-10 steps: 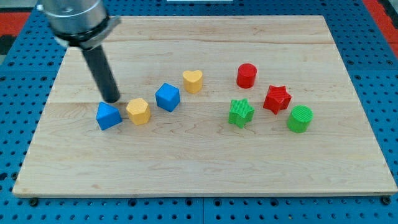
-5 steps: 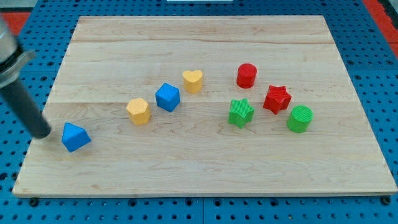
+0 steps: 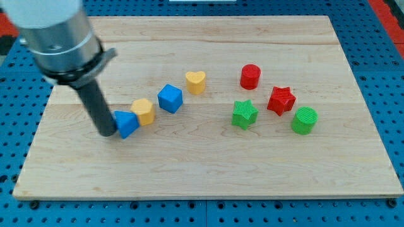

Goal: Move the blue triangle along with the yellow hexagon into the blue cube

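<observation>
My tip rests on the board at the view's left, touching the left side of the blue triangle. The blue triangle touches the yellow hexagon up and to its right. The blue cube sits a small gap further up and right of the hexagon. The three blocks form a diagonal line rising to the right.
A yellow heart lies up and right of the blue cube. On the view's right are a red cylinder, a red star, a green star and a green cylinder. The wooden board lies on a blue pegboard.
The blue triangle first slid down-left away from the hexagon, then my tip pushed it back right against the hexagon, which shifted slightly up-right toward the blue cube.
</observation>
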Tool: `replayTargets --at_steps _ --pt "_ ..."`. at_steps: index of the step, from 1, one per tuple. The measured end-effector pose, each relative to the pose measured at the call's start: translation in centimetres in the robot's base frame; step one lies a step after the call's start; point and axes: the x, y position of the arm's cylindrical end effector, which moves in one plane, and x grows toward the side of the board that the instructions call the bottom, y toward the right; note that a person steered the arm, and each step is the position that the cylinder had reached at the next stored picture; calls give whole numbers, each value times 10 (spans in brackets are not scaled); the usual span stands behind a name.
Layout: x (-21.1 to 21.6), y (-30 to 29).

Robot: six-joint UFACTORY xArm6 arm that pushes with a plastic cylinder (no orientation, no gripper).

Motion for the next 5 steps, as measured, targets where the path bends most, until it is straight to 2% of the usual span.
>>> replayTargets --at_steps 3,4,5 --pt "6 67" --pt "-4 86" --pt "-9 58"
